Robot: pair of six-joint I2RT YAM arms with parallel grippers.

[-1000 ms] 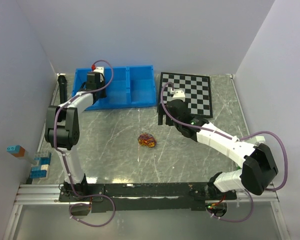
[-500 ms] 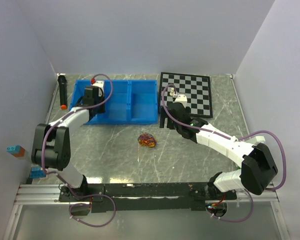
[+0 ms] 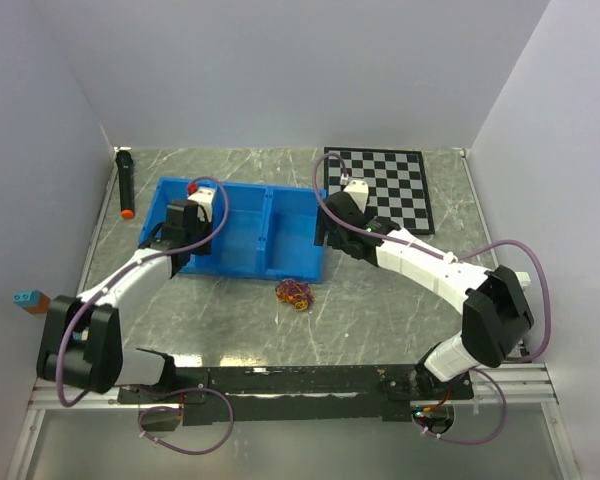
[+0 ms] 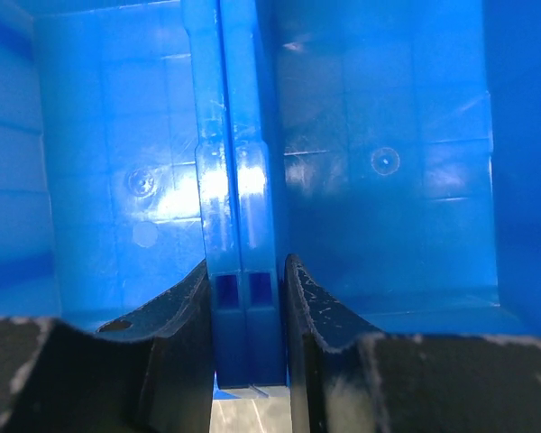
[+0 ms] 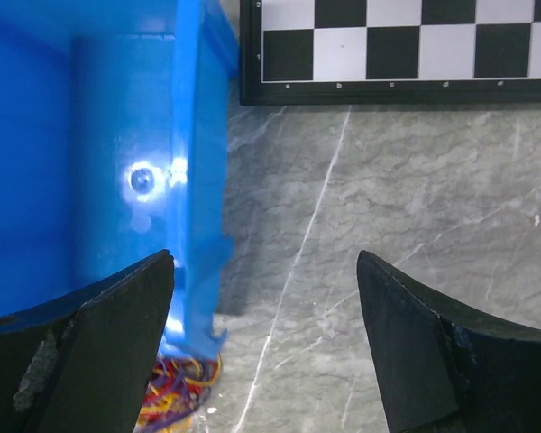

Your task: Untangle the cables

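Note:
The cables are a small tangle [image 3: 295, 292] of red, yellow and dark wires on the marble table, just off the near right corner of a blue bin [image 3: 245, 238]. The tangle also shows at the bottom left of the right wrist view [image 5: 176, 397]. My left gripper [image 3: 185, 240] is shut on a blue wall of the bin [image 4: 388, 162]; the wall sits tight between the jaws [image 4: 245, 271]. My right gripper [image 3: 325, 232] is open and empty [image 5: 266, 262], straddling the bin's right wall [image 5: 198, 180].
A checkerboard [image 3: 380, 185] lies at the back right and shows at the top of the right wrist view [image 5: 406, 41]. A black marker with a red tip [image 3: 126, 185] lies at the back left. A teal and orange block [image 3: 30, 298] sits at the left wall.
The blue bin has slid from the back toward the near side and turned slightly, now beside the tangle. My left gripper moved with it. My right gripper barely moved.

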